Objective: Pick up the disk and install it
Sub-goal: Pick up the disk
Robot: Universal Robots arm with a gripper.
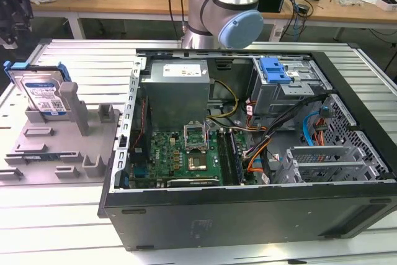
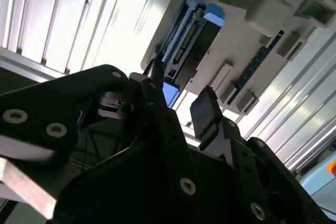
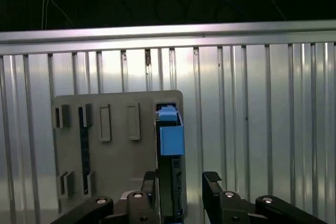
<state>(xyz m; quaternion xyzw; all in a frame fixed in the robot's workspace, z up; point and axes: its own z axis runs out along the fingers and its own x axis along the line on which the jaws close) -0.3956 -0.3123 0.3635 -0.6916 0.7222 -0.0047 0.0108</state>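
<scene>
- The disk stands upright on its edge in a gray plastic holder, near the exterior view's left edge.
- The holder rests on the slatted metal tabletop, just beside the open computer case.
- In the first wrist view the end effector is spread. Its two black fingers stand apart, and the blue-framed disk shows edge-on in the gap between them.
- The second wrist view shows the same spread end effector, empty, with the disk and the gray holder beyond it.
- In the exterior view the end effector hangs at the far left edge, just above the disk.
- Inside the case, a blue plastic clip sits on the drive bay at the far corner, with the green motherboard lying flat below it.
</scene>
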